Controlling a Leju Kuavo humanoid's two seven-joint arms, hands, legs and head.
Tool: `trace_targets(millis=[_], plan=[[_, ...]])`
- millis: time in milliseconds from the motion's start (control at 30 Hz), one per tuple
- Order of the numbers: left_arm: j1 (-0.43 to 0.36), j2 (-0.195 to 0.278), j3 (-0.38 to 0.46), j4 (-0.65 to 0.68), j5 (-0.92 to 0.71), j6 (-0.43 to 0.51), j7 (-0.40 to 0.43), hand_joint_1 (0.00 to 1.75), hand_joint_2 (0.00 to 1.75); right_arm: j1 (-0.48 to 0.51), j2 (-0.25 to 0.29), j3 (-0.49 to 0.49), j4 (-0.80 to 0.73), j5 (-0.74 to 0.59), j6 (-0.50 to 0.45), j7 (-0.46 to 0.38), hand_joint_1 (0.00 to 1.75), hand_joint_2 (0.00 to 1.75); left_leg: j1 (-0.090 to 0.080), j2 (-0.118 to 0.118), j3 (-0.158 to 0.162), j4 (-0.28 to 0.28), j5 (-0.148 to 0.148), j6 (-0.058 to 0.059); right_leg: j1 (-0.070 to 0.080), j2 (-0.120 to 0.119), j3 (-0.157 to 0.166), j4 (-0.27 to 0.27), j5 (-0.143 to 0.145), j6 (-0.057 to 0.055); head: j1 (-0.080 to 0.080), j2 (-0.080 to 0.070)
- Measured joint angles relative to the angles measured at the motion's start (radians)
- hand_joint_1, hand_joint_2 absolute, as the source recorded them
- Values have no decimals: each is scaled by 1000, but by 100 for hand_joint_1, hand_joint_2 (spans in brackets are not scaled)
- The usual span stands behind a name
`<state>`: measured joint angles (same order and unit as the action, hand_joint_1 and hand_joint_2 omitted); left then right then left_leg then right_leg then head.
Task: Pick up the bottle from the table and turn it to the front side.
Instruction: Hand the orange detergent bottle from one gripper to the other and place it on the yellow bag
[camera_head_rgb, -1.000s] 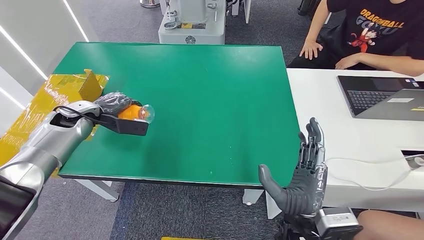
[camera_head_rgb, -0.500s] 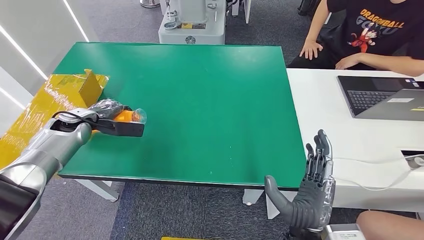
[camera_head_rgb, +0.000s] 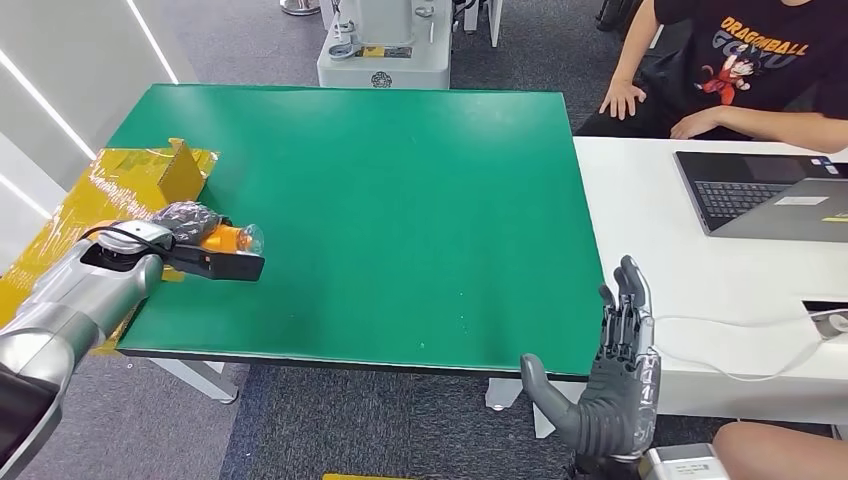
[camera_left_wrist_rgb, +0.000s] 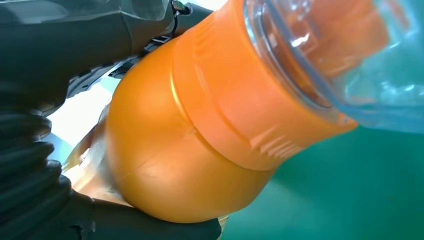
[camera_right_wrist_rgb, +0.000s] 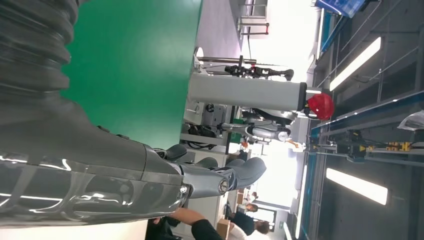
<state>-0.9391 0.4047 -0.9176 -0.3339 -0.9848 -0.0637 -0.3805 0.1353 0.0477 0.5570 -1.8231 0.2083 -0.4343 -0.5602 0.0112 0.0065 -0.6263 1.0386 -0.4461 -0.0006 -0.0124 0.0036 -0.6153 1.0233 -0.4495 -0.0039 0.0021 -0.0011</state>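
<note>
My left hand (camera_head_rgb: 185, 220) grips an orange bottle (camera_head_rgb: 224, 238) with a clear cap (camera_head_rgb: 251, 238) over the left edge of the green table (camera_head_rgb: 400, 200). The bottle lies on its side in the hand, cap pointing right. Up close, the left wrist view has the orange bottle (camera_left_wrist_rgb: 200, 130) and its clear cap (camera_left_wrist_rgb: 350, 55) between dark fingers (camera_left_wrist_rgb: 30, 170). My right hand (camera_head_rgb: 610, 375) is held upright below the table's front right corner, fingers apart and nothing in it. Its fingers (camera_right_wrist_rgb: 220, 180) also appear in the right wrist view.
A yellow cardboard box (camera_head_rgb: 120, 190) sits on the left end of the green table. A white desk (camera_head_rgb: 700, 290) with a laptop (camera_head_rgb: 770, 195) and a cable stands to the right, where a person (camera_head_rgb: 740, 70) sits. A grey machine base (camera_head_rgb: 385, 50) stands behind the table.
My left hand has carried the bottle leftward toward the table's left edge. My right hand dipped, then rose slightly; it stays empty.
</note>
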Motion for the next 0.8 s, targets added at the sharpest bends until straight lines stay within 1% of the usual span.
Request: trace_targets(millis=[167,433,800], plan=[[0,6,-10,10,-8,11,20,175,175,-10,0,0,0,2,13,6,0,175,0,0,0,0,0,0,0,0,0,0,0,0,0,0],[6,11,-20,18,-28,46,28,175,175,-16,0,0,0,11,30,13,0,175,0,0,0,0,0,0,0,0,0,0,0,0,0,0],[55,7,-20,26,-14,61,59,175,175,-18,0,0,-2,29,40,13,0,175,0,0,0,0,0,0,0,0,0,0,0,0,0,0]])
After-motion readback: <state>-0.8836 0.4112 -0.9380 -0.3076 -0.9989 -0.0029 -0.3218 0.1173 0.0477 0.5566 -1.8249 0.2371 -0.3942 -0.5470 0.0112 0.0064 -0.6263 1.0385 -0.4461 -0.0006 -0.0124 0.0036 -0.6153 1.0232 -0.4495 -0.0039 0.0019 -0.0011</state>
